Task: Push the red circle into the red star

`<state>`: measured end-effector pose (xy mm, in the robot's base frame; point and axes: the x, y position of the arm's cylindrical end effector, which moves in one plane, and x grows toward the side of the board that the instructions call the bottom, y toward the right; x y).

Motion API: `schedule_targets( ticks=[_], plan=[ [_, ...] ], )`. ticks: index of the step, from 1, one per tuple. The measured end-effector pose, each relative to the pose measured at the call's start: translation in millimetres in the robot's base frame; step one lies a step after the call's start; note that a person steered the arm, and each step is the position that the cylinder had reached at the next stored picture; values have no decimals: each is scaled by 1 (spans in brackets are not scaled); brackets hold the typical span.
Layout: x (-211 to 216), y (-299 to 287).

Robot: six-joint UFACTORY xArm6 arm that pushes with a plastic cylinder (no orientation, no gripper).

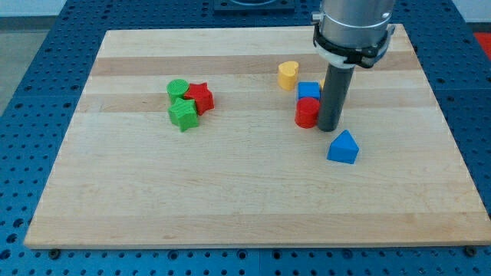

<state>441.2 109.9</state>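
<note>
The red circle [307, 113] sits right of the board's middle, touching a blue block [309, 91] just above it. My tip [330, 128] stands right beside the red circle, on its right side. The red star [200, 96] lies left of centre, pressed against a green circle [178, 88] and a green star [182, 116]. The red circle is well to the right of the red star.
A yellow heart [288, 74] lies above and left of the blue block. A blue triangular block [343, 147] lies just below and right of my tip. The wooden board [153, 199] ends on a blue perforated table.
</note>
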Motion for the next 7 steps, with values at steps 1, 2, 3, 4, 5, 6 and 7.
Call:
schedule_targets(
  ticks=[1, 2, 3, 4, 5, 6, 7],
  plan=[
    [-6, -1],
    [-21, -1],
    [-19, -10],
    [-1, -41],
    [5, -64],
    [-6, -67],
    [-20, -72]
  ],
)
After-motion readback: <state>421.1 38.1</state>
